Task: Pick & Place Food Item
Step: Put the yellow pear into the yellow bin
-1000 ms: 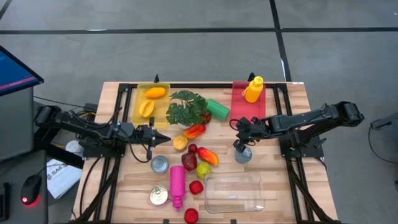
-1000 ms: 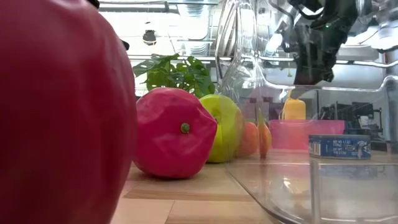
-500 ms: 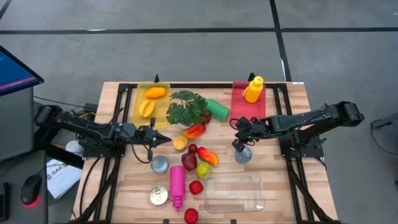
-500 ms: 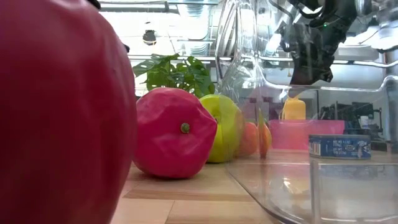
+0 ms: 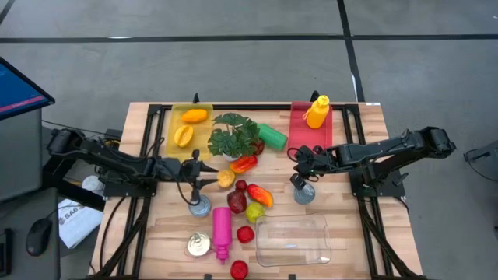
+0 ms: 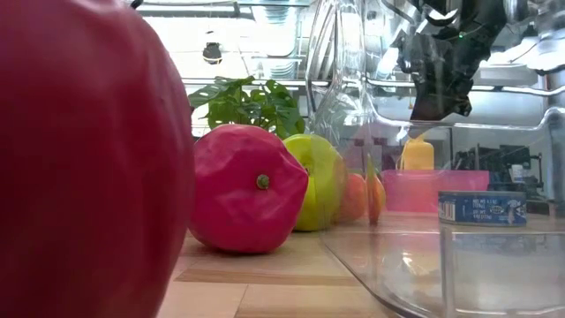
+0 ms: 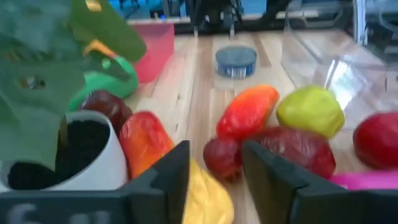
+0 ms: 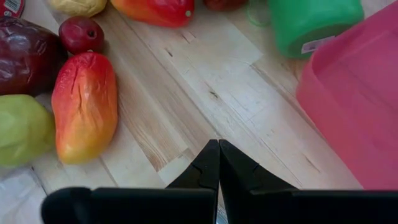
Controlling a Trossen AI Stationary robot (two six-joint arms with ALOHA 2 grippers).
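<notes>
Several toy foods lie in a cluster at the table's middle: a yellow piece (image 5: pixel 226 178), a red-orange pepper (image 5: pixel 243 163), a small dark red fruit (image 7: pixel 222 157), a red-orange mango (image 5: pixel 261 194) and a yellow-green fruit (image 5: pixel 254 211). My left gripper (image 5: pixel 208 174) hangs open just left of the yellow piece (image 7: pixel 208 199), which shows low between its fingers; I see no touch. My right gripper (image 5: pixel 298 160) is shut with nothing in it, close to a tin can right of the cluster.
A yellow tray (image 5: pixel 173 117) and a potted plant (image 5: pixel 233 136) stand at the back. A green container (image 5: pixel 272 136) and a red tray (image 5: pixel 299 128) holding a yellow bottle (image 5: pixel 317 111) are also there. Tin cans (image 5: pixel 200 205) (image 5: pixel 302 193), a pink bottle (image 5: pixel 222 232) and a clear tub (image 5: pixel 293 239) sit nearer.
My left gripper has sunk a little at the food cluster, and its fingers have opened.
</notes>
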